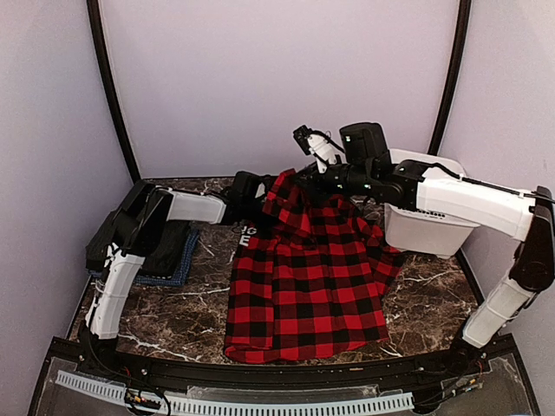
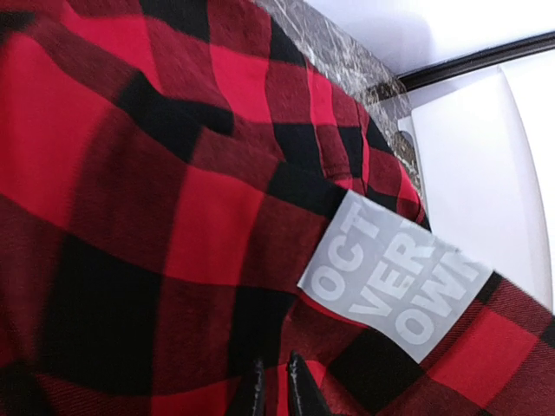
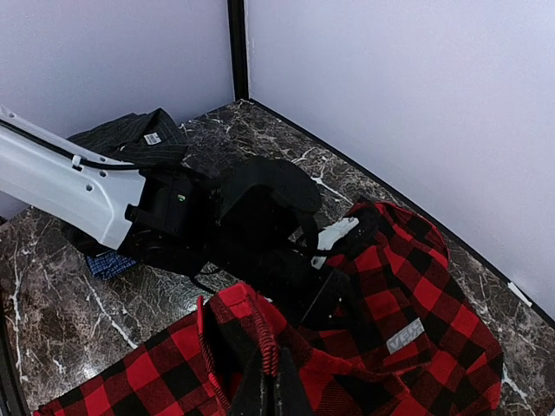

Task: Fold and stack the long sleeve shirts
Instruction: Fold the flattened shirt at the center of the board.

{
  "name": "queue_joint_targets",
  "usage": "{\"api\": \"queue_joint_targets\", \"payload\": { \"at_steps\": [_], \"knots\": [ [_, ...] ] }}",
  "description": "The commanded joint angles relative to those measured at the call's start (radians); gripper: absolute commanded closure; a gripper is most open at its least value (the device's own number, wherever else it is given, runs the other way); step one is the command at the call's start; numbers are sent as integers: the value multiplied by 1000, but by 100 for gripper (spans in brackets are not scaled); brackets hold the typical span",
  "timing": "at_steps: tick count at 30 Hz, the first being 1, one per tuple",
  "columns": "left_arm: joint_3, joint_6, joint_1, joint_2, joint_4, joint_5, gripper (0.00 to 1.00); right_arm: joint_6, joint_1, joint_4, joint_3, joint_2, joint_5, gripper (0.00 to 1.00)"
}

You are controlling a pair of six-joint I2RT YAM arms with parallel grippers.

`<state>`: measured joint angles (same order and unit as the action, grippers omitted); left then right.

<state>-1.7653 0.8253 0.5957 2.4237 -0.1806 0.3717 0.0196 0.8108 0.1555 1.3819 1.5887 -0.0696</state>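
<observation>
Checked shirt (image 1: 303, 277) top edge held above table (image 1: 434, 303), clamped in left pincer (image 2: 276, 392) and right pincer (image 3: 267, 386), both narrow.

Left end effector (image 2: 277, 394) and right end effector (image 3: 267, 383) clamped, arms outstretched.

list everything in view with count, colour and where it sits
red-and-black checked cloth shirt: 1, red and black, spread over the table's middle, far edge lifted
black cloth shirt: 1, black, folded at the table's left, on the blue one
blue cloth shirt: 1, blue, under the black shirt, only its edge showing
white plastic basket: 1, white, table's far right, partly behind the right arm
dark marble table: 1, dark with white veins, under everything
left arm: 1, white and black, jaws shut on the checked shirt's raised edge
right arm: 1, white and black, jaws shut on that same edge
</observation>
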Motion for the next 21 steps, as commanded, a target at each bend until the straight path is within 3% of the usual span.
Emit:
{"api": "queue_joint_targets", "payload": {
  "at_steps": [1,13,21],
  "knots": [
    [67,-35,-44,-142,-54,3,91,-30,5,-74,-43,-62,-11,100],
    [111,-56,-140,-127,-34,-12,92,-70,5,-81,-112,-101,-17,100],
    [-93,-81,-181,58,96,-5,92,-86,5,-57,-108,-101,-48,100]
  ]
}}
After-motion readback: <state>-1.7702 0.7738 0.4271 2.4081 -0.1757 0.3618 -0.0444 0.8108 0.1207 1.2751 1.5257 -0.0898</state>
